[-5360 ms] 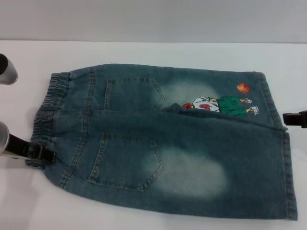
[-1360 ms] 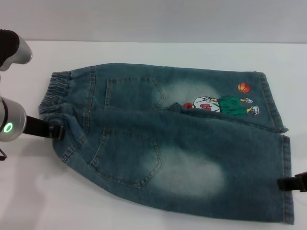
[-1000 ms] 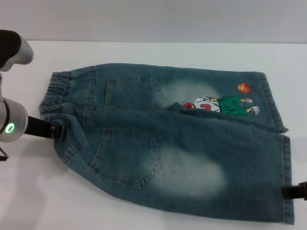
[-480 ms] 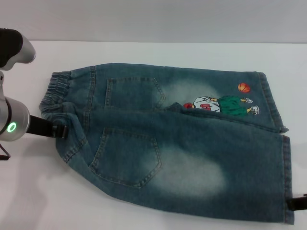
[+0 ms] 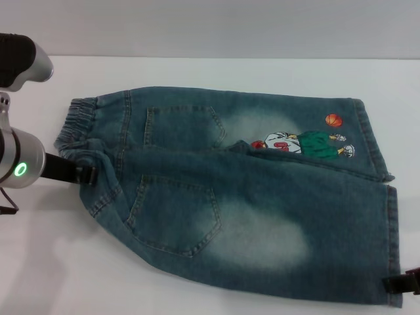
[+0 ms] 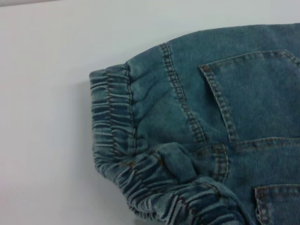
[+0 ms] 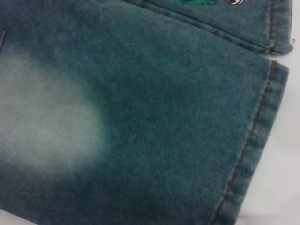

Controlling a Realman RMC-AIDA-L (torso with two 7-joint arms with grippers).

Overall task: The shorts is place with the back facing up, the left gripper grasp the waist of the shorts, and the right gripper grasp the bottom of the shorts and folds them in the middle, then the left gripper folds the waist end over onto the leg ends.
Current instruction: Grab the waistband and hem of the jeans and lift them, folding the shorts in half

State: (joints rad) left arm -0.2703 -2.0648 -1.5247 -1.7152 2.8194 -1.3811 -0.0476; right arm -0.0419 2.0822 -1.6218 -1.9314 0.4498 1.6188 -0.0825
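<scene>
The blue denim shorts (image 5: 249, 197) lie back up on the white table, both patch pockets showing. The gathered waist (image 5: 75, 128) is on the left and the leg hems (image 5: 392, 243) are on the right. The cartoon print (image 5: 305, 143) sits on the far leg. My left gripper (image 5: 90, 174), on the arm with the green light, is shut on the near corner of the waist, which is bunched and drawn inward over the shorts. The left wrist view shows that ruffled band (image 6: 110, 122) crumpled. My right gripper (image 5: 397, 284) is at the near corner of the bottom hem (image 7: 262, 131).
White table (image 5: 39, 262) runs all round the shorts, with bare surface to the left and along the front. Part of the left arm's upper housing (image 5: 20, 59) stands at the far left edge.
The left gripper has drawn the near waist corner slightly to the right and away from me. The right gripper has slid along the near leg hem toward its front corner.
</scene>
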